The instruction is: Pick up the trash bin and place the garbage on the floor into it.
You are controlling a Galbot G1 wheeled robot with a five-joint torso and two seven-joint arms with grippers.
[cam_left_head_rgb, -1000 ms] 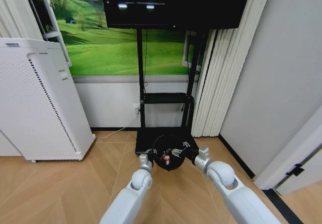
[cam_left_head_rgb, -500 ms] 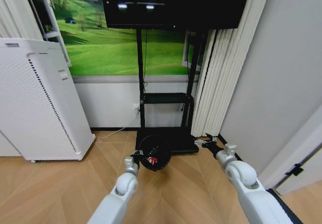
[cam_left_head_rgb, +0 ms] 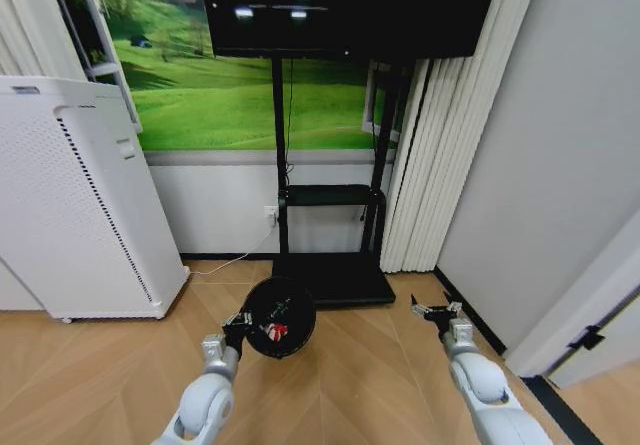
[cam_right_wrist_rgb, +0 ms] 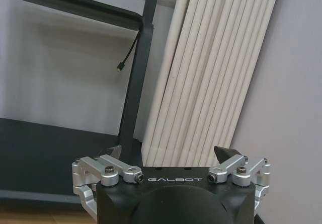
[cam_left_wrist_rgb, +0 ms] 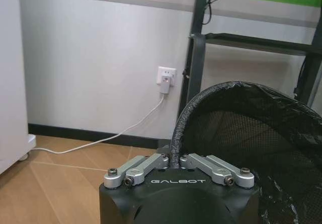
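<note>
Already lifted off the floor, the trash bin [cam_left_head_rgb: 279, 330] hangs from the left claw [cam_left_head_rgb: 240, 323], clamped on its rim, red-and-white garbage [cam_left_head_rgb: 275, 331] inside. Right claw [cam_left_head_rgb: 436, 312] hovers apart, empty, near the curtain [cam_left_head_rgb: 428, 155].

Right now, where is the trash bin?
In the head view the trash bin is on the robot's left, held at its rim by the left gripper, in front of the black TV stand base.

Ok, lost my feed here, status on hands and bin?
Left hand shut on bin rim, bin held up. Right hand open, empty, out to the right by curtain. Red-and-white litter inside bin.
</note>
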